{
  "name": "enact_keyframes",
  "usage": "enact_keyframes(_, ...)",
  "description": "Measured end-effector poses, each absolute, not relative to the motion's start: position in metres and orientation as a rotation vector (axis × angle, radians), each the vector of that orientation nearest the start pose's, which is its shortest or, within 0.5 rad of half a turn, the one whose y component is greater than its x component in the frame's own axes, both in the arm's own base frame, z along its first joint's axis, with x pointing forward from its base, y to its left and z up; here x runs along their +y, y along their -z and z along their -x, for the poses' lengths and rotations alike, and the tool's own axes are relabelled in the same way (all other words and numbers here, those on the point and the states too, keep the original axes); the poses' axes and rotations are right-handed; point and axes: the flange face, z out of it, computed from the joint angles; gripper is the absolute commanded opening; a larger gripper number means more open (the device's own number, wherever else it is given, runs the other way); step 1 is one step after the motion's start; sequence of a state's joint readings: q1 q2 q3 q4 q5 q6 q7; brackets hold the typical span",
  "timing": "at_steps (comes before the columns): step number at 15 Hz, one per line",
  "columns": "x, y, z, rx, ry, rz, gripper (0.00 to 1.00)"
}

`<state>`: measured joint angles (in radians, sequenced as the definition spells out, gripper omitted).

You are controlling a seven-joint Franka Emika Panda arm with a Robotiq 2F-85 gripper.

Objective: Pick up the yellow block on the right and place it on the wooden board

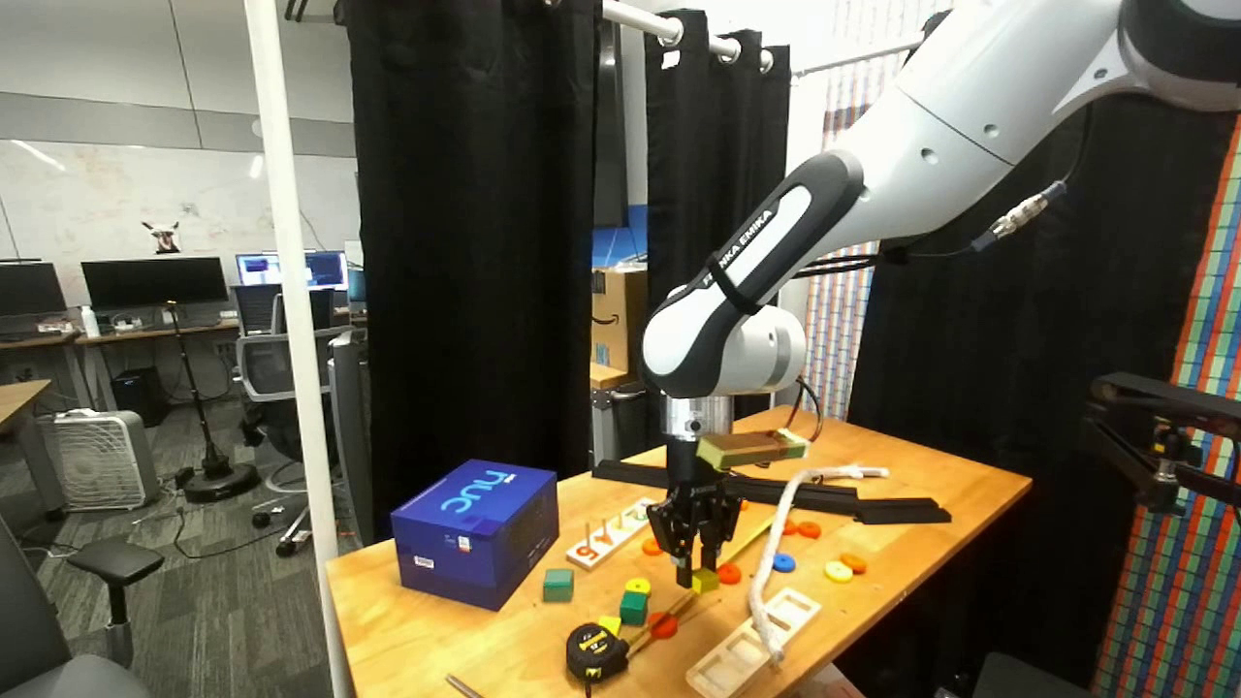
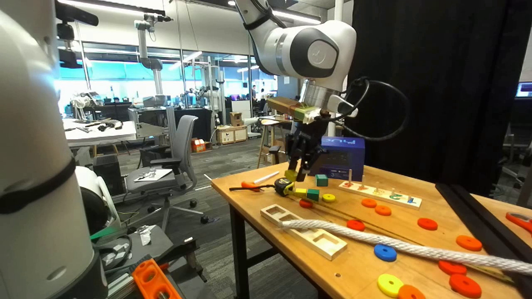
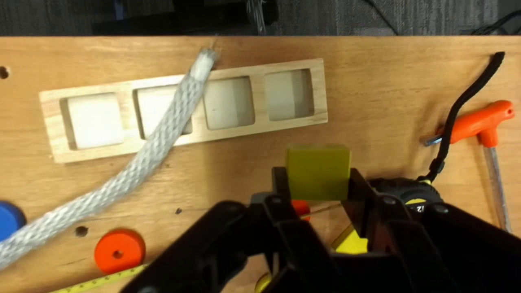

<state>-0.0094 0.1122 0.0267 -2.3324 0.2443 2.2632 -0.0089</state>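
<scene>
Block (image 3: 318, 173) was pinched in the hand (image 3: 317, 181), aloft beside the board (image 3: 199, 122); it needed to be squared over the board's nearest recess (image 3: 287, 97), clear of the rope (image 3: 140, 165), then lowered level.

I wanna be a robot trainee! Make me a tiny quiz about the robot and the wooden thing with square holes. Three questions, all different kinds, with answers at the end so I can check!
1. Count: how many square hollows does the wooden board have?
2. Fill in: in the wrist view, a long ____ crosses over the board.
3. True or false: the yellow block already sits in one of the hollows.

Key:
1. Four.
2. A rope.
3. False; the gripper holds it, off the board.
</scene>
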Motion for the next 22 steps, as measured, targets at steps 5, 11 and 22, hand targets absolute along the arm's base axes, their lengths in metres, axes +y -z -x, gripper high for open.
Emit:
enact_keyframes(5,0.034,-0.26,-0.478,0.185,-0.333,2.91,0.24)
enact_keyframes(11,0.038,-0.243,-0.459,0.157,-0.399,2.899,0.23)
enact_keyframes(22,0.038,-0.214,-0.454,0.15,-0.388,2.872,0.23)
